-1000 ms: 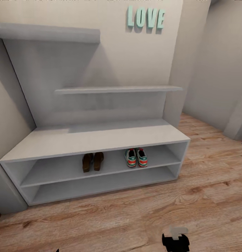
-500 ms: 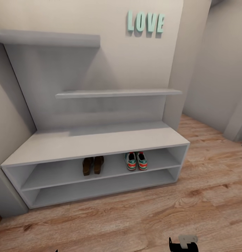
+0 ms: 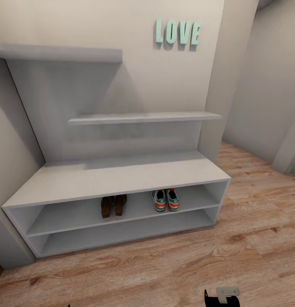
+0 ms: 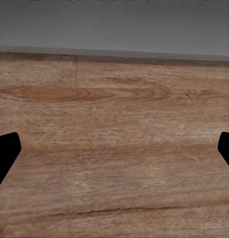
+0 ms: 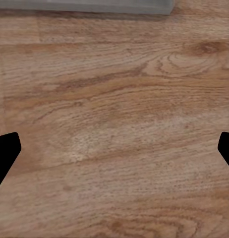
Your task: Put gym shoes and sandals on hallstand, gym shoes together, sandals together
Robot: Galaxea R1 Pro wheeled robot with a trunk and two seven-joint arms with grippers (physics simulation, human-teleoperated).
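Both pairs sit on the hallstand (image 3: pixel 122 177)

The sandals (image 3: pixel 114 205) lie side by side on the upper open shelf; the gym shoes (image 3: pixel 166 200) sit together further right; left claw (image 4: pixel 114 153) and right claw (image 5: pixel 114 153) spread wide, empty, over the corridor floor (image 3: pixel 232 256).

Soft, even, shadow-light rendering; the hallstand (image 3: pixel 122 175) casts faint shade, and the wrist views look slightly blurred.
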